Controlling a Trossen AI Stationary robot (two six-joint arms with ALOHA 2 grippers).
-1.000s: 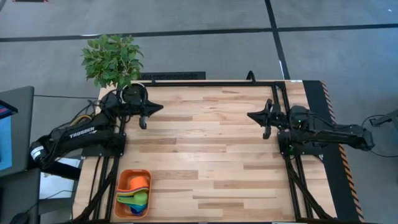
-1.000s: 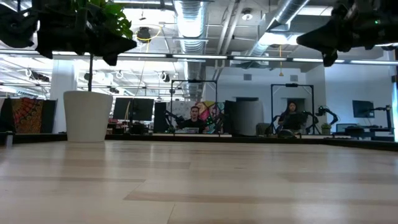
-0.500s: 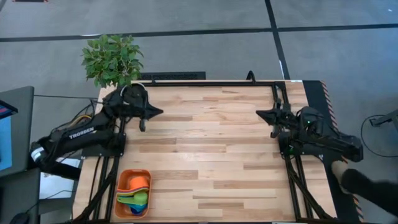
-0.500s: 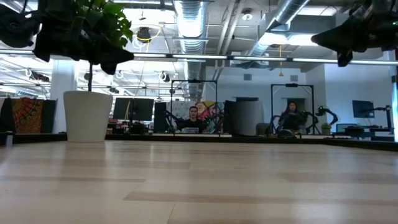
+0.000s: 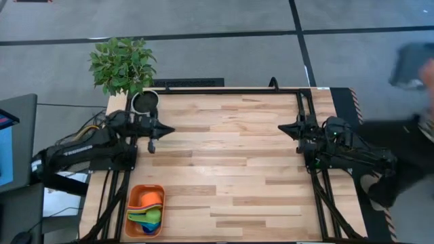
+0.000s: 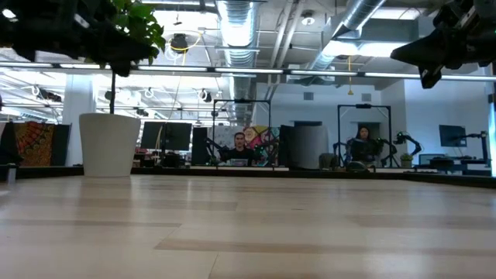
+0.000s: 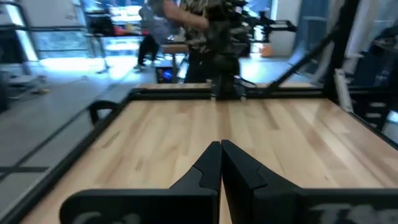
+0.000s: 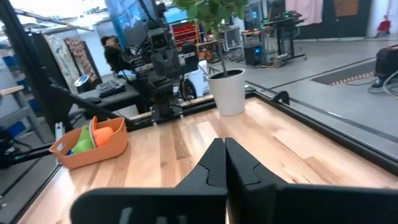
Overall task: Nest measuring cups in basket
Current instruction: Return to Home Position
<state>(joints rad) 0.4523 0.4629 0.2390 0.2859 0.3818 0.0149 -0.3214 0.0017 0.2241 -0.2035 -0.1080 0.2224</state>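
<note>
The orange basket sits at the table's near left corner with the measuring cups nested inside: orange, yellow, green and blue ones show. The right wrist view shows the basket with green and orange cups. My left gripper hovers shut over the table's left side, pointing right; its fingers meet in the left wrist view. My right gripper hovers shut at the right side, pointing left, fingers together. Both hold nothing.
A white plant pot with a leafy plant stands at the far left corner, close behind my left arm. A black frame borders the table. A person moves, blurred, beyond the right edge. The wooden middle lies open.
My left gripper has drawn back toward the near edge, away from the plant pot. My right gripper has pulled back toward the table's right edge. Both stay shut. A person has come in at the right side of the table.
</note>
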